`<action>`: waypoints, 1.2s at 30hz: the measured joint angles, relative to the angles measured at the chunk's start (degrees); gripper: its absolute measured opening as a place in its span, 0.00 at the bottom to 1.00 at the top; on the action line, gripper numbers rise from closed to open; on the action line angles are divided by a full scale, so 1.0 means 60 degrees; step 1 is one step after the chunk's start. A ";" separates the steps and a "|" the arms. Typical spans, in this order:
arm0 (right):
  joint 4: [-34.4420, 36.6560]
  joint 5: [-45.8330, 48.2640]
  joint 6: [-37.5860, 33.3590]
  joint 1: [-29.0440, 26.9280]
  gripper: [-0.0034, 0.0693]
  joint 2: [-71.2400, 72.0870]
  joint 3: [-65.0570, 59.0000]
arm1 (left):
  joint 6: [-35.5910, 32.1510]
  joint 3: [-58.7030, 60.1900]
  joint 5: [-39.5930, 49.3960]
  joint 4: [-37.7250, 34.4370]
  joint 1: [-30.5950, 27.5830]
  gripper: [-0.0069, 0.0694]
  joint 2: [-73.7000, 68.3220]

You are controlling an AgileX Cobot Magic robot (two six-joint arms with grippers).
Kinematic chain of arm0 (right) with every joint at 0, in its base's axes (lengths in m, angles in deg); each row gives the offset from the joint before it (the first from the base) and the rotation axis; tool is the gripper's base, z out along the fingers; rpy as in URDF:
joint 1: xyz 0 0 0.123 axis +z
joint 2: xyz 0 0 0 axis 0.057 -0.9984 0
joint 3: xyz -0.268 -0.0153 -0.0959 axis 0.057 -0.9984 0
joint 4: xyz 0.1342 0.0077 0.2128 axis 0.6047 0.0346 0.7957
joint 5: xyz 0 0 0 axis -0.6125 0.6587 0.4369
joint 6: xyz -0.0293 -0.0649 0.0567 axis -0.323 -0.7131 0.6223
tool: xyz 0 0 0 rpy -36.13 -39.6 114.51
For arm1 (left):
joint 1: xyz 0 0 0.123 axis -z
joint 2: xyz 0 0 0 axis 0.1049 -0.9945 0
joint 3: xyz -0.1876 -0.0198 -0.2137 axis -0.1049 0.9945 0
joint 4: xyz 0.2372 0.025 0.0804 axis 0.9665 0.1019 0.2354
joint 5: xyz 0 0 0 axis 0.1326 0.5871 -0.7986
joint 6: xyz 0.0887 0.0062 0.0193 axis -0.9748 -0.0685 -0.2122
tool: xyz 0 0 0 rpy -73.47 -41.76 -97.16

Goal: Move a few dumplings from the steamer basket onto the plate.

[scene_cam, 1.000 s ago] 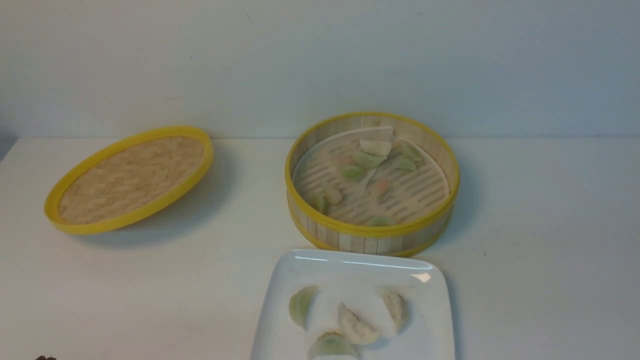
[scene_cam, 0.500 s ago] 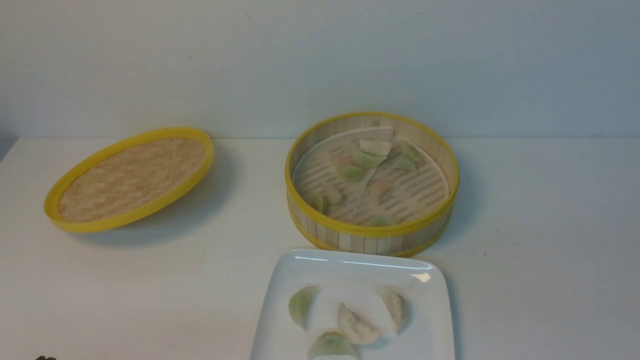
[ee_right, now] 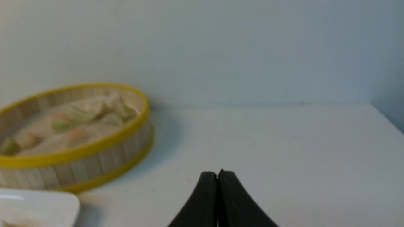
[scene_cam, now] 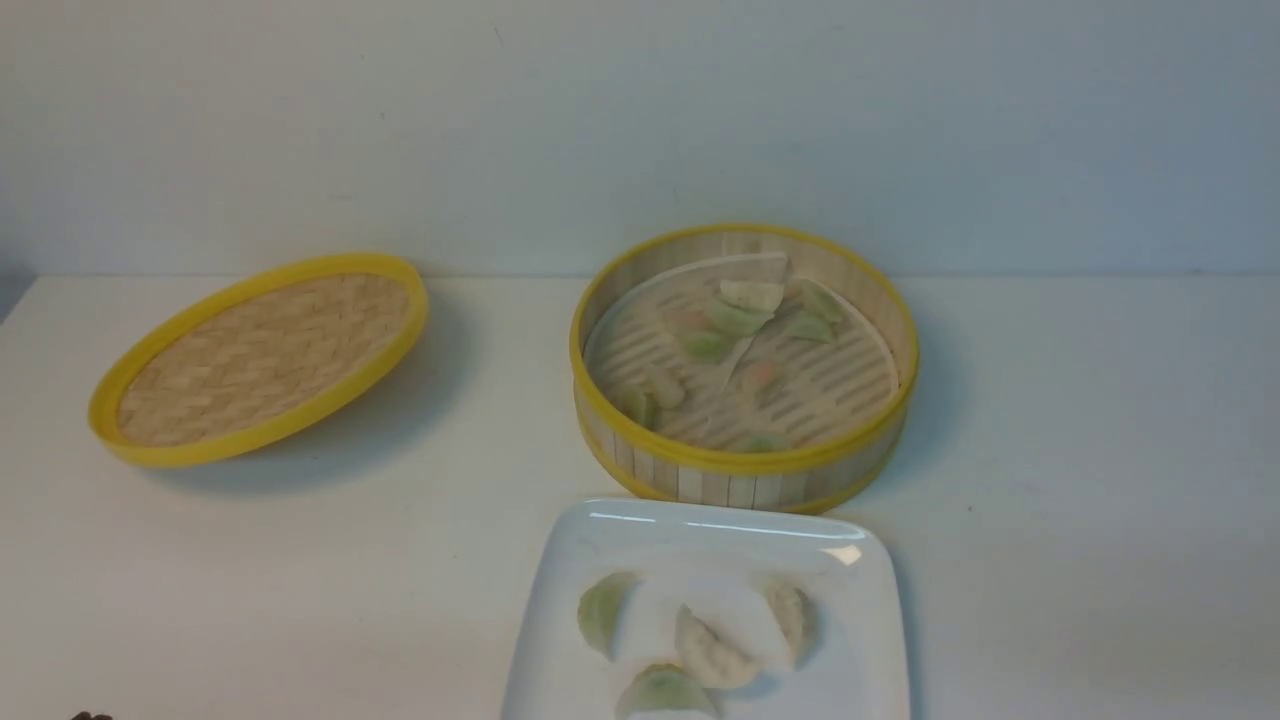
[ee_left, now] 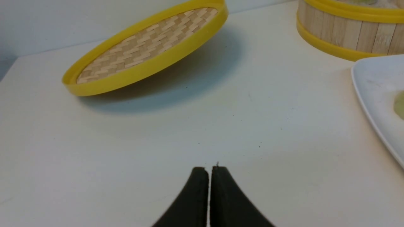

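The steamer basket [scene_cam: 745, 478] stands at mid-table with several dumplings [scene_cam: 735, 318] on its slatted floor. In front of it lies the white square plate [scene_cam: 700, 530], holding several dumplings [scene_cam: 712, 652]. Of my arms, only the tip of the left gripper shows in the front view. My left gripper [ee_left: 209, 168] is shut and empty, low over bare table, with the plate's edge [ee_left: 367, 94] off to one side. In the right wrist view my right gripper [ee_right: 217, 173] is also shut and empty, well clear of the basket [ee_right: 79, 170] and the plate's corner [ee_right: 47, 205].
The flat woven lid [scene_cam: 260, 355] with a yellow rim rests tilted at the back left, also seen in the left wrist view as the lid [ee_left: 148, 50]. A pale wall runs behind the table. The table's right edge [ee_right: 388, 119] shows in the right wrist view.
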 joint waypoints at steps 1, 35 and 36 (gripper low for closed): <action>0.0000 -0.0013 0.0000 -0.0020 0.03 0.0000 -0.0081 | 0.0000 0.0000 0.0000 0.0000 0.0000 0.08 0.0000; -0.0076 -0.0089 -0.0147 -0.0105 0.03 -0.0021 -0.0658 | 0.0000 -0.0009 0.0021 0.0000 0.0000 0.08 0.0000; -0.0076 -0.0089 -0.0147 -0.0105 0.03 -0.0021 -0.0658 | 0.0000 -0.0009 0.0021 0.0000 0.0000 0.08 0.0000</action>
